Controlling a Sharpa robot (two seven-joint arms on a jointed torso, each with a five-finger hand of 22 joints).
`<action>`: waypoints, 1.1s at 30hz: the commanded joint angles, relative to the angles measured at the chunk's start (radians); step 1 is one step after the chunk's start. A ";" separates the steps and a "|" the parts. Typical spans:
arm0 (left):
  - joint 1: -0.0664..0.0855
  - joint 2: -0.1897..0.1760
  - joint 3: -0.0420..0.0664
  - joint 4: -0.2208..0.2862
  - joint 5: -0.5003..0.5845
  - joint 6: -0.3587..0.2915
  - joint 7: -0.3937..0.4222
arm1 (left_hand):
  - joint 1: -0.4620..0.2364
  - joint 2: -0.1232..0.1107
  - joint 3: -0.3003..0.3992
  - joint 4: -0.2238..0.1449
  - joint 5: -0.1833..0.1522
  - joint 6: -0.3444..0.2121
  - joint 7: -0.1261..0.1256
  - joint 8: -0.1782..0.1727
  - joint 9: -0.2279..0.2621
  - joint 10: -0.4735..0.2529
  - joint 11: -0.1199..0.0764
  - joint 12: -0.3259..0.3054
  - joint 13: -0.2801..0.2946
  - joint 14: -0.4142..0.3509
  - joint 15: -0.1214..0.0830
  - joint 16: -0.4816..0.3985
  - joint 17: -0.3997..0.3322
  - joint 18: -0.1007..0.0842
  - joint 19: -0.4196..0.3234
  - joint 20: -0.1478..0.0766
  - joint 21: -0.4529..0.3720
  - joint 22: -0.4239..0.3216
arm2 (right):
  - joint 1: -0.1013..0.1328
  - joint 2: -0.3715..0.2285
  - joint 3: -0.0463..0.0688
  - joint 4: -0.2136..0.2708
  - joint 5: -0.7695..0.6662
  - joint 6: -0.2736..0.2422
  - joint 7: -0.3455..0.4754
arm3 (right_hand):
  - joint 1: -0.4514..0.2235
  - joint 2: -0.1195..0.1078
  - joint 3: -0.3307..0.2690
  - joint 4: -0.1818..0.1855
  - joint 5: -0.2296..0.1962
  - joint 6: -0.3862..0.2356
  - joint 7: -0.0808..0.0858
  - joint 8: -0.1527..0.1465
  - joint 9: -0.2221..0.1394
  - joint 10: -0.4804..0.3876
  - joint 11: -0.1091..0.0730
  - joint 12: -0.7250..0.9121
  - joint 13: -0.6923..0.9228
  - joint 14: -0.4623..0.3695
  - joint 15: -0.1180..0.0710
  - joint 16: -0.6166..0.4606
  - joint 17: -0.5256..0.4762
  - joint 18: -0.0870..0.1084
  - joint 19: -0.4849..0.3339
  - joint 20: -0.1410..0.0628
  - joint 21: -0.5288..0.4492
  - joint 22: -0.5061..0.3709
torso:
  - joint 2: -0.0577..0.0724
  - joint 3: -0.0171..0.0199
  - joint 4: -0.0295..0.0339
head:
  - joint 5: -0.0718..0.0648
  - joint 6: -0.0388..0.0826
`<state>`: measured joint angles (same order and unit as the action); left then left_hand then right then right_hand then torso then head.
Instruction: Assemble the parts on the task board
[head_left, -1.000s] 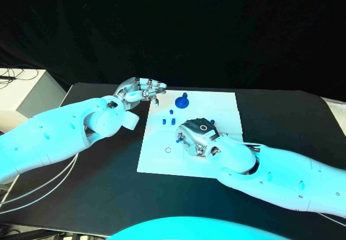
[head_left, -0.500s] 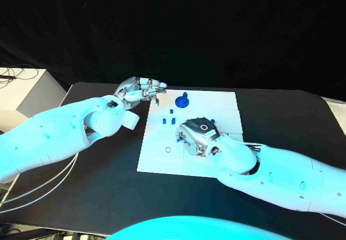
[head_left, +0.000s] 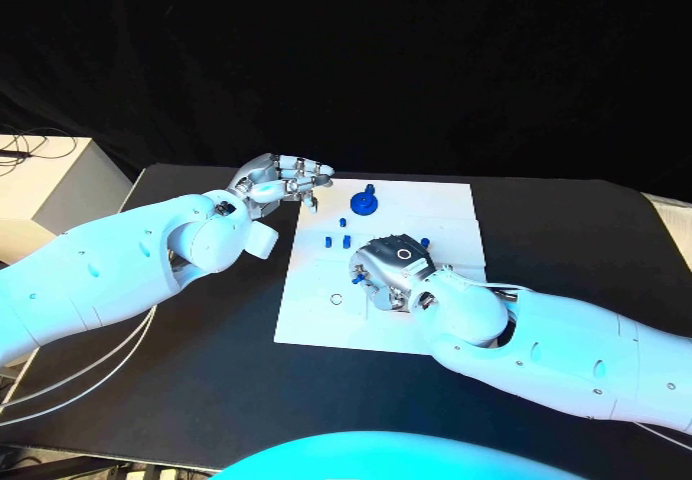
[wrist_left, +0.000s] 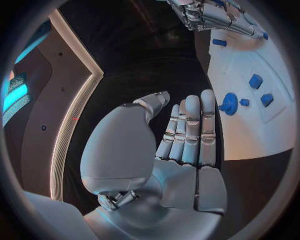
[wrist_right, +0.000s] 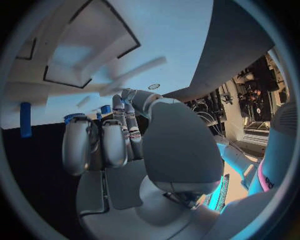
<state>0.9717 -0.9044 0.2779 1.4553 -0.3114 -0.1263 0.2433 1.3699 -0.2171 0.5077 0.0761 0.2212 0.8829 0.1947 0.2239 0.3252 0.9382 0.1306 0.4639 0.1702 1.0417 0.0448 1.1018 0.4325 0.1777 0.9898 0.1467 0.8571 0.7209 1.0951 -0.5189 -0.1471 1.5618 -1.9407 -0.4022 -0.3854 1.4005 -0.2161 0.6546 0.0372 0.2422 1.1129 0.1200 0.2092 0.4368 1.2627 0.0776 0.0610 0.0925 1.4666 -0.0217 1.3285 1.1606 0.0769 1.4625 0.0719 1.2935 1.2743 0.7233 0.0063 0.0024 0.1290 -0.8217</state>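
The white task board (head_left: 447, 215) lies in the middle of the black table. A round blue part (head_left: 365, 204) stands near its far edge, with small blue parts (head_left: 336, 241) just in front of it. My right hand (head_left: 392, 270) hovers palm down over the board's middle, fingers curled under and hidden. In the right wrist view its fingers (wrist_right: 103, 142) bend toward blue parts (wrist_right: 106, 109), and contact is unclear. My left hand (head_left: 281, 180) is at the board's far left corner. Its fingers (wrist_left: 190, 130) lie flat and hold nothing, with the round part (wrist_left: 229, 105) and blue blocks (wrist_left: 255, 81) beyond them.
A white box (head_left: 51, 195) stands off the table's left side, and cables (head_left: 87, 370) hang under my left arm. A small ring mark (head_left: 336, 298) sits on the board's near left area. Bare black table (head_left: 577, 230) lies right of the board.
My right forearm has edged slightly left while its hand stays over the board's middle. The left hand and the parts have not moved.
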 joint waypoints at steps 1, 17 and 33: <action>-0.001 0.001 0.001 0.003 0.006 0.016 0.003 | 0.006 -0.002 0.001 0.006 0.002 -0.006 0.002 -0.003 -0.001 -0.007 -0.001 0.001 -0.001 -0.002 0.008 -0.006 -0.001 0.006 0.009 -0.001 0.004 0.000 | 0.001 0.003 0.000 -0.003 -0.016 0.045 -0.004 | -0.001 0.012 0.004 -0.001 0.007 0.003 0.002 0.007 0.002 0.028 -0.023 0.006 0.001 0.037 -0.007 0.006 0.002 -0.009 0.006 -0.003 0.001 0.000 | 0.000 -0.0001 -0.0002 | 0.000 -0.002; -0.001 0.004 0.001 0.000 0.006 0.017 0.003 | 0.006 -0.002 0.001 0.006 0.002 -0.006 0.002 -0.003 -0.001 -0.007 -0.001 0.001 -0.001 -0.002 0.008 -0.006 -0.001 0.006 0.009 -0.001 0.004 0.000 | 0.002 0.018 -0.001 -0.007 -0.017 0.043 0.001 | -0.002 0.013 0.006 -0.001 0.006 0.002 0.002 0.007 0.003 0.028 -0.023 0.005 0.001 0.037 -0.007 0.005 -0.002 -0.009 0.005 -0.003 -0.001 -0.002 | 0.001 -0.0004 0.0010 | 0.000 -0.005; -0.001 0.003 0.001 0.000 0.006 0.019 -0.001 | 0.006 -0.001 0.000 0.009 0.003 -0.008 0.003 -0.003 -0.001 -0.010 0.000 0.002 -0.002 -0.002 0.009 -0.006 -0.001 0.006 0.009 0.000 0.003 -0.001 | 0.003 0.020 -0.002 -0.020 0.043 0.029 0.051 | -0.052 -0.022 -0.005 0.008 -0.012 -0.065 0.026 -0.031 -0.002 -0.039 0.002 -0.001 -0.017 0.020 0.013 -0.018 -0.057 0.003 -0.024 0.014 -0.054 -0.049 | 0.000 0.0003 0.0002 | 0.003 -0.007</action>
<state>0.9714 -0.9031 0.2779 1.4537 -0.3113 -0.1240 0.2403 1.3699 -0.2171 0.5072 0.0812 0.2212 0.8804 0.1971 0.2239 0.3254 0.9383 0.1306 0.4639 0.1699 1.0380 0.0484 1.1018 0.4327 0.1777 0.9898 0.1467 0.8571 0.7208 1.0997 -0.5000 -0.1472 1.5428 -1.9184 -0.3767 -0.3648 1.3472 -0.2242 0.6499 0.0417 0.2345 1.0526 0.1464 0.1810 0.4393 1.2297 0.0781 0.0645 0.0772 1.4664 -0.0142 1.3136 1.1068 0.0769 1.4462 0.0882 1.2432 1.2288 0.7229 0.0060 0.0029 0.1319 -0.8284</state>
